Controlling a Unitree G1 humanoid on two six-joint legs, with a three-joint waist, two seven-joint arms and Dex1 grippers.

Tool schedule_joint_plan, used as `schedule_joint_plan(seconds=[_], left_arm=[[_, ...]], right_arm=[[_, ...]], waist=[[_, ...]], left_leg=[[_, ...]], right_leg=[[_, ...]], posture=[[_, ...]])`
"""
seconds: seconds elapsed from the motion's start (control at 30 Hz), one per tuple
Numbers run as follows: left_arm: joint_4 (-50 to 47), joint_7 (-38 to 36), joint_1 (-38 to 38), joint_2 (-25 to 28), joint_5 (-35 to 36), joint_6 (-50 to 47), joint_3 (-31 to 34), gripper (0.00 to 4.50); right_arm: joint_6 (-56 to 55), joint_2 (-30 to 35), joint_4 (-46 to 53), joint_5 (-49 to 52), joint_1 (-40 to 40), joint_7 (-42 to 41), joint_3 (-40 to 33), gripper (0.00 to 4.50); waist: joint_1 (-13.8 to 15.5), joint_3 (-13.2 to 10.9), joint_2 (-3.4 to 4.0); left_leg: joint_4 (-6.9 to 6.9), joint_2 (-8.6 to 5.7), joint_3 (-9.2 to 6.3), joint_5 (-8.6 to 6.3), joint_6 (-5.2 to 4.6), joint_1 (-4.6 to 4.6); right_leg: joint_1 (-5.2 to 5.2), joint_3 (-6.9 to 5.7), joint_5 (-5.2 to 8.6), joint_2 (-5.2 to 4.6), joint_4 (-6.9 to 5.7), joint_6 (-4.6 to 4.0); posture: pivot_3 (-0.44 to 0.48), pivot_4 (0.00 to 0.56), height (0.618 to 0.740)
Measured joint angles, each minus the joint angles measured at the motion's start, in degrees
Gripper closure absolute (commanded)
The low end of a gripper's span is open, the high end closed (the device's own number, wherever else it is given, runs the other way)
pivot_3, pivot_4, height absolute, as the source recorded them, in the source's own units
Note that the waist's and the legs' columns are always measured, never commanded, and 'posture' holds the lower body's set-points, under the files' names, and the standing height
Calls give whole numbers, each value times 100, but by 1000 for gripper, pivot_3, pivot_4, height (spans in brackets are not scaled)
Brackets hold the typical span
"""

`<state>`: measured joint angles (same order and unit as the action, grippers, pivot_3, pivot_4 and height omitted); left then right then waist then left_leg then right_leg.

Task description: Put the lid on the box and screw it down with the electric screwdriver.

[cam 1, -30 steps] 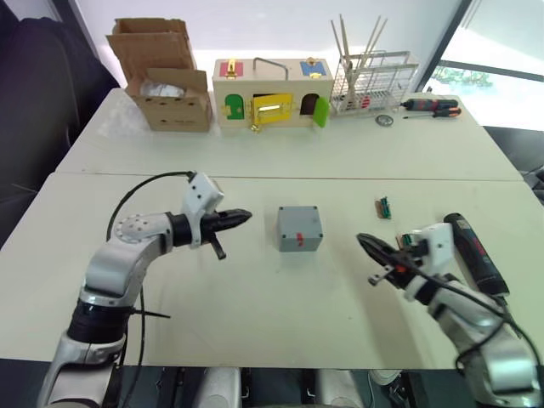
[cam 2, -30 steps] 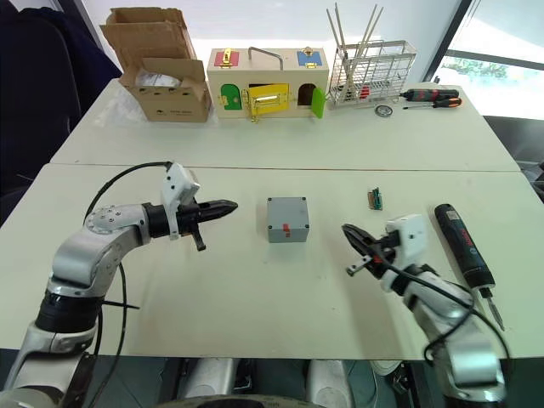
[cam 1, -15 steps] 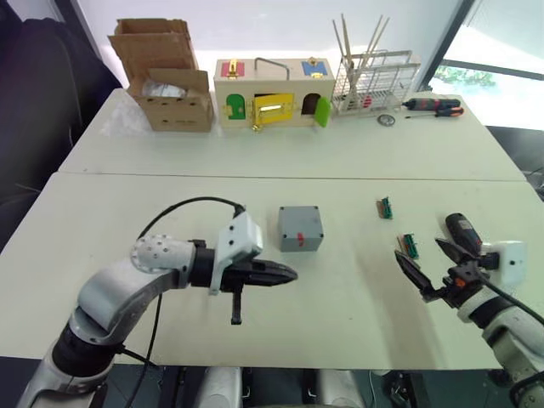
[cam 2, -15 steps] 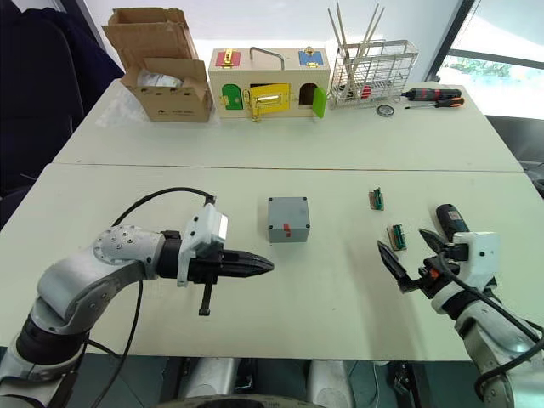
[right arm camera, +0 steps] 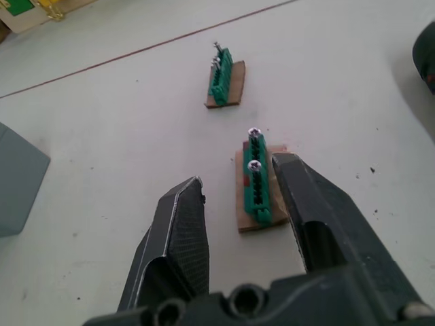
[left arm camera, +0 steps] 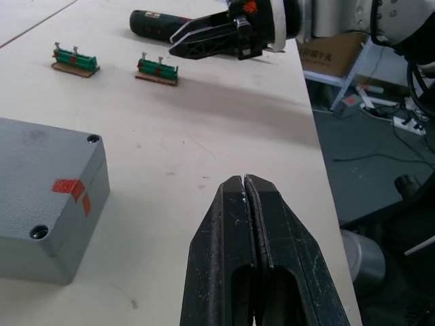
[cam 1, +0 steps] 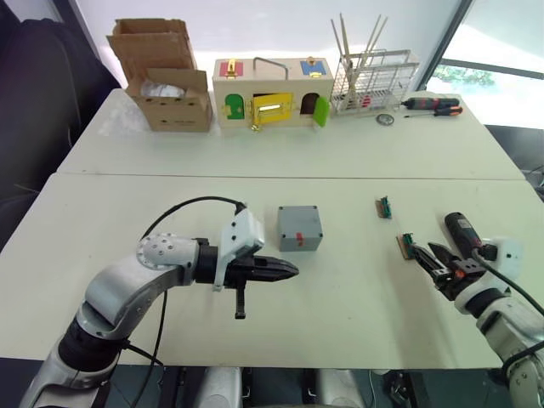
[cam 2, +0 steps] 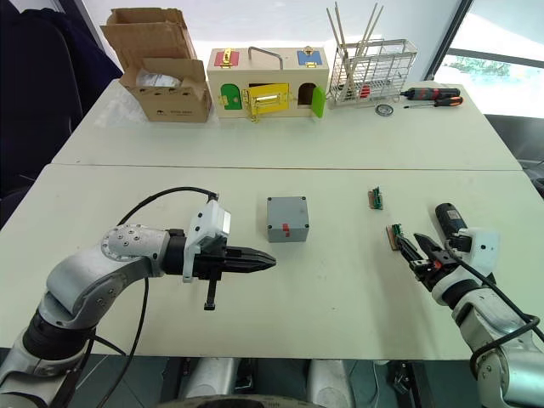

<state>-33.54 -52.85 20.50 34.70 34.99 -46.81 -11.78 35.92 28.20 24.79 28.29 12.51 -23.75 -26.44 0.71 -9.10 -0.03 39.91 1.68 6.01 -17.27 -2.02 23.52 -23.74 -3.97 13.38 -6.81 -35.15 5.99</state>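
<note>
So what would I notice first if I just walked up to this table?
Probably the two robot arms reaching over the white table. The left gripper, shut, points past a small grey box with a red mark. The right gripper is open beside a little green screw holder, with the black electric screwdriver right next to that arm.

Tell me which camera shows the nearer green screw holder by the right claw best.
The right wrist view: the green screw holder lies close up on its brown base, two screw heads visible, beside one finger. Both eye views show it small at the right claw; the left wrist view shows it far off.
</note>
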Motion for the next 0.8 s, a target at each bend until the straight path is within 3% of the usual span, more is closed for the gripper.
schedule_joint_plan(seconds=[0.57,0.73,0.8], left_arm=[[-27,229,-1,1,7,-1,-78,4500],[-30,283,-1,1,8,-2,-82,4500],[-31,296,-1,1,9,-2,-86,4500]], right_arm=[[-211,20,-626,-300,-439,-40,348,2801],[-308,19,-786,-396,-550,-25,365,4423],[-341,18,-829,-445,-589,-20,376,4423]], waist=[[1,-1,2],[0,-1,2],[2,-1,2]], left_leg=[[0,0,1,0,0,0],[0,0,1,0,0,0],[0,0,1,0,0,0]], right_leg=[[1,0,0,0,0,0],[0,0,0,0,0,0],[0,0,0,0,0,0]], posture=[[0,150,728],[0,150,728],[0,150,728]])
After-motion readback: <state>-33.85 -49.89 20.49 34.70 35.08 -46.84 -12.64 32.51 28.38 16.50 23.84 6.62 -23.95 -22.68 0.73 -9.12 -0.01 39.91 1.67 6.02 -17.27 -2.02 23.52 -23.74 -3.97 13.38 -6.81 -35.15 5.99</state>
